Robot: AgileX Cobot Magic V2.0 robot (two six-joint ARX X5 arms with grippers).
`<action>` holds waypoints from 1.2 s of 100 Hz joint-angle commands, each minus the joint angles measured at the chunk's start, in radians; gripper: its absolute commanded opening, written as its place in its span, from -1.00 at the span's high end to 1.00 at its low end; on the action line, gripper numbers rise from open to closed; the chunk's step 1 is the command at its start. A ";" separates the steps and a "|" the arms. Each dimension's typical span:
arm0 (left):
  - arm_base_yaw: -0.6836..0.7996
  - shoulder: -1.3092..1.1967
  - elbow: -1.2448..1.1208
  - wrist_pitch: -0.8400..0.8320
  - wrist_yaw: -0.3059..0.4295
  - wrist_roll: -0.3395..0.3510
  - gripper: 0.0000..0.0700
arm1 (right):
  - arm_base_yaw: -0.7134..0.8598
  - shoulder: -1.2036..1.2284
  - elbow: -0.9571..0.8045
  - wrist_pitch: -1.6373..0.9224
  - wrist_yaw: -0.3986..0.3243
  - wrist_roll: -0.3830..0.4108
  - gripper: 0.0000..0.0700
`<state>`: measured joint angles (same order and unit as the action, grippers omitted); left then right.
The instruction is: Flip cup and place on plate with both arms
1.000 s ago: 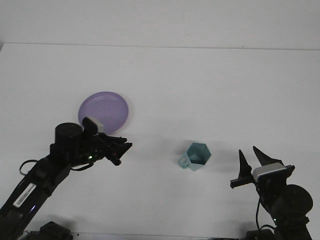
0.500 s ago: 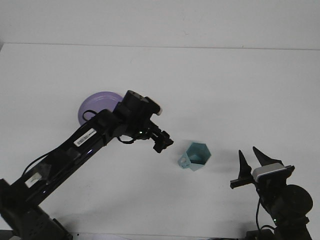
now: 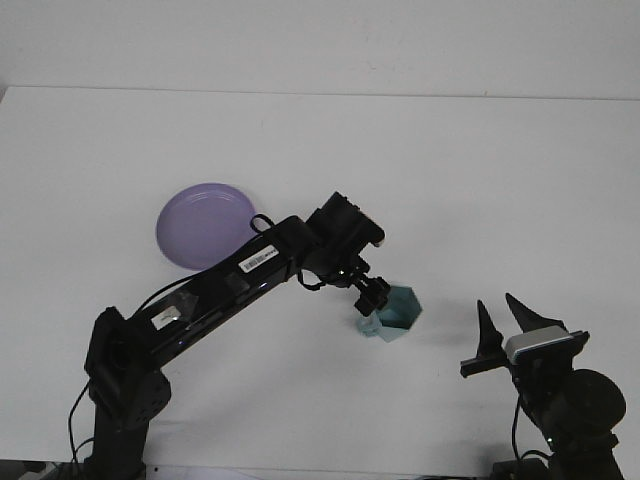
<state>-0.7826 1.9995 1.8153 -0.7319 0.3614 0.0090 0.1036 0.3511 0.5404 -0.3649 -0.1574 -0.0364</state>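
Note:
A teal cup (image 3: 397,313) stands upright on the white table, its mouth facing up, handle at its lower left. My left gripper (image 3: 372,297) has reached across the table and sits right at the cup's left rim, by the handle; its fingers overlap the cup and I cannot tell how they stand. A purple plate (image 3: 205,224) lies flat at the left, behind the stretched left arm. My right gripper (image 3: 503,320) is open, pointing up, at the lower right, well right of the cup.
The left arm (image 3: 230,280) runs diagonally from its base at the lower left to the cup, passing just in front of the plate. The table's far edge meets a white wall at the top.
The left arm has stretched out to the right, from beside the plate all the way to the cup's left rim. Plate, cup and right arm have stayed put.

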 commanded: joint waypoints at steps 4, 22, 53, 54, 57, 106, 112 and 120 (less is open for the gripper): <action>-0.015 0.056 0.031 0.011 -0.006 0.006 -0.32 | 0.001 0.003 0.001 0.005 0.001 0.011 0.16; -0.026 0.105 0.031 0.047 -0.007 -0.012 -0.32 | 0.001 0.003 0.001 0.004 0.000 0.011 0.16; -0.045 0.120 0.031 0.098 -0.010 -0.017 0.64 | 0.001 0.003 0.001 -0.002 0.000 0.013 0.16; -0.046 0.120 0.031 0.098 -0.010 -0.017 0.68 | 0.001 0.003 0.001 -0.002 0.001 0.014 0.16; -0.049 0.121 0.031 0.098 -0.010 -0.016 0.81 | 0.001 0.003 0.001 -0.002 0.001 0.014 0.16; -0.008 0.121 0.144 -0.106 -0.031 0.003 0.97 | 0.001 0.003 0.001 -0.004 0.001 0.014 0.16; 0.014 0.121 0.195 -0.173 -0.043 0.017 0.97 | 0.001 0.003 0.001 -0.004 0.001 0.014 0.16; 0.044 0.121 0.267 -0.269 -0.075 0.045 0.97 | 0.001 0.003 0.001 -0.005 0.001 0.014 0.16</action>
<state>-0.7467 2.1010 2.0148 -0.9386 0.3042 0.0147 0.1036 0.3511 0.5400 -0.3759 -0.1574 -0.0364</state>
